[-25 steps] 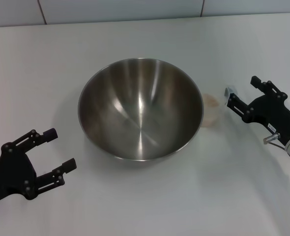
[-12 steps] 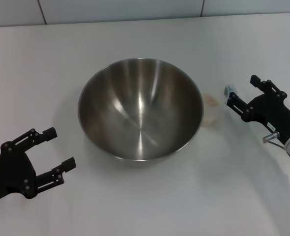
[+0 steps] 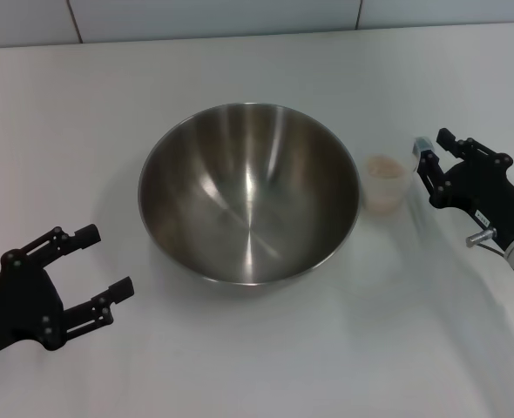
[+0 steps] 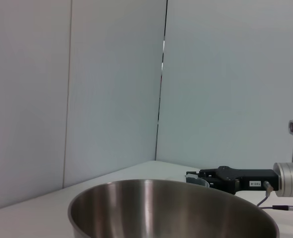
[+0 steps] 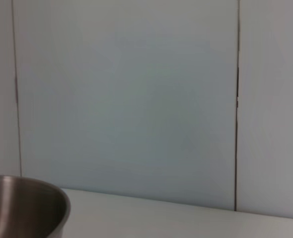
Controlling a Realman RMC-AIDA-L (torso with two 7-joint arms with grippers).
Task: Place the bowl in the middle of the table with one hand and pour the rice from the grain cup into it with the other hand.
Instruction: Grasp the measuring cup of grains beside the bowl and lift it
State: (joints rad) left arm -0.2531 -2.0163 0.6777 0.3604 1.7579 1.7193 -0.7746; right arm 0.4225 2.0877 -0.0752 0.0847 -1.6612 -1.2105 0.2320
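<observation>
The bowl [image 3: 249, 206] sits upright near the middle of the table [image 3: 257, 78], its brushed steel interior showing no contents. The grain cup [image 3: 385, 182] stands upright on the table just beside the bowl's rim, on the robot's right side, apart from the bowl by a narrow gap. The rice [image 3: 384, 168] fills the cup as a pale heap visible through its open top.

The right gripper [image 3: 434, 151] is positioned on the far side of the cup from the bowl, close to the cup but not enclosing it. Its two fingers stand parted, with the tips pointing toward the cup, and the cup's clear handle is between them. The cup's wall and the nearer fingertip appear just beside each other; contact cannot be confirmed from the head view.

The left gripper [image 3: 106, 266] rests low over the table at the robot's left, well apart from the bowl. Its fingers are spread and hold nothing.

In the left wrist view, the bowl [image 4: 174, 209] fills the lower area, and the right gripper [image 4: 198, 177] appears beyond its far rim. In the right wrist view, only a portion of the bowl [image 5: 25, 206] and the table [image 5: 186, 220] are seen against a panelled wall [image 5: 126, 99].
</observation>
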